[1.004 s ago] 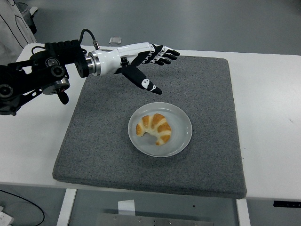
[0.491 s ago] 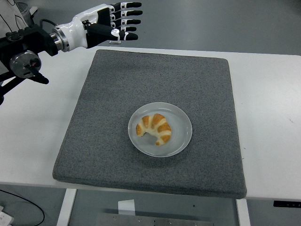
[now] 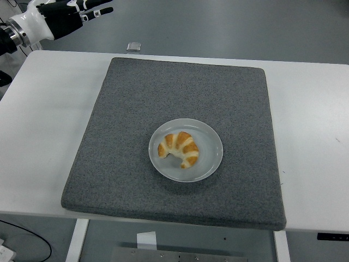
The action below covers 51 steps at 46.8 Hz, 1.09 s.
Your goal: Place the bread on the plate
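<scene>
One bread (image 3: 179, 149), on one plate (image 3: 210, 160)

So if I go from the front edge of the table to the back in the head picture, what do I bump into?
White table's near edge → dark grey felt mat → round white plate holding the golden croissant-shaped bread → small grey square object → robot's black-and-white left hand, fingers relaxed.

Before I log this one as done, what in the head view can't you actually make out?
- Left hand: cut off by the top-left corner; grip state unreadable.
- Right arm: out of frame.
- Small grey object beyond the mat: too small to identify.
- Underside of the croissant: hidden against the plate.
</scene>
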### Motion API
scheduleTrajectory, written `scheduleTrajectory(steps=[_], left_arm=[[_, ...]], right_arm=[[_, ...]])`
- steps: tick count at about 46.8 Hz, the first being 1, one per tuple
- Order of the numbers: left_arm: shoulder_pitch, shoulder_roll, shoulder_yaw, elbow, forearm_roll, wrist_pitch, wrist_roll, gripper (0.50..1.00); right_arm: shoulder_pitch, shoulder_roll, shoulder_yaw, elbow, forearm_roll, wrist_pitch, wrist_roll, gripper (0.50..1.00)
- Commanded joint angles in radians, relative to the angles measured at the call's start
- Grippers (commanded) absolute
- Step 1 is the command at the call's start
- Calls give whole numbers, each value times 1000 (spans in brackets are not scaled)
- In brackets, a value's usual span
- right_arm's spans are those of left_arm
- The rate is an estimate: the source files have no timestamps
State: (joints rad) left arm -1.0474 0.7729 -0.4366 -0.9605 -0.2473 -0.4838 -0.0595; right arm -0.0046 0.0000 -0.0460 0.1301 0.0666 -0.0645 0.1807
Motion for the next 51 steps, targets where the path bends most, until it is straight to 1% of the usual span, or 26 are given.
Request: scheduleTrajectory(steps=[1,9,16,22,28,34,45,51], left_arm=[[12,-6,3,23,-55,-24,3,999],[36,-33,3,51,-70,-26,20,999],[40,-64,1,109,-70,-27,64,999],[40,-84,-2,146,-72,-27,73,999],[43,-115,-11,181,-93,-29,75,999],[58,-147,-13,190,-101,-29,75,999],[60,-173,-16,198,-133,-26,75,999],[61,-178,-40,203,-138,-24,75,999]], right_arm=[[0,0,0,0,1,0,0,932],[0,0,0,0,1,0,0,932],[0,0,0,0,1,0,0,932],[0,0,0,0,1,0,0,932],[0,0,0,0,-1,0,0,932],[0,0,0,0,-1,0,0,932],[0,0,0,0,-1,0,0,932],[0,0,0,0,-1,-1,0,932]])
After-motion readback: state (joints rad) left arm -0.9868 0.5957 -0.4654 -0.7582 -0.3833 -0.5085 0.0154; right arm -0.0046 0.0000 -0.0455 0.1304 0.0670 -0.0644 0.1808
